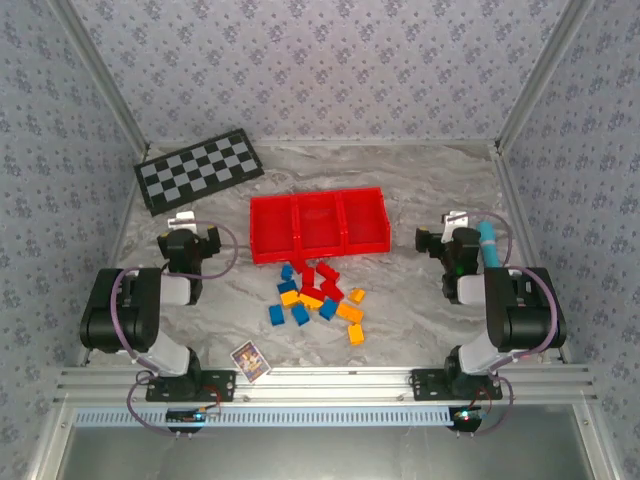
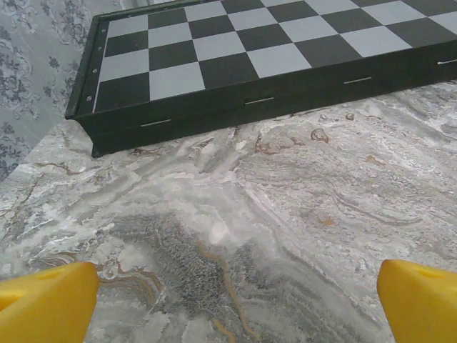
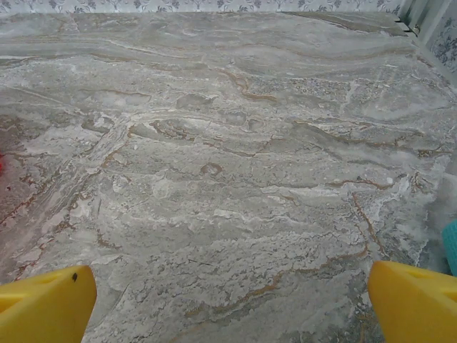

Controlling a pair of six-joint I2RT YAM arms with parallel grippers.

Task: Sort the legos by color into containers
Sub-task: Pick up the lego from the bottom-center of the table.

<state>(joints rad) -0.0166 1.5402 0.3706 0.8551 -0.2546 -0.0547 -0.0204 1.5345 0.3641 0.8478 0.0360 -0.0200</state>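
Several legos (image 1: 318, 298) in blue, red and orange-yellow lie in a loose pile on the marble table, just in front of the red tray (image 1: 270, 233). The tray's three adjoining containers look bare inside. My left gripper (image 1: 190, 240) hovers to the left of the tray, well clear of the pile. Its yellow fingertips (image 2: 46, 304) stand wide apart over bare marble, so it is open. My right gripper (image 1: 445, 242) sits to the right of the tray. Its yellow fingertips (image 3: 414, 300) are also spread wide with nothing between them.
A black-and-white checkerboard (image 1: 198, 168) lies at the back left; its front edge (image 2: 257, 100) is close ahead of the left gripper. A small picture card (image 1: 250, 359) rests near the front edge. Patterned walls enclose the table on three sides.
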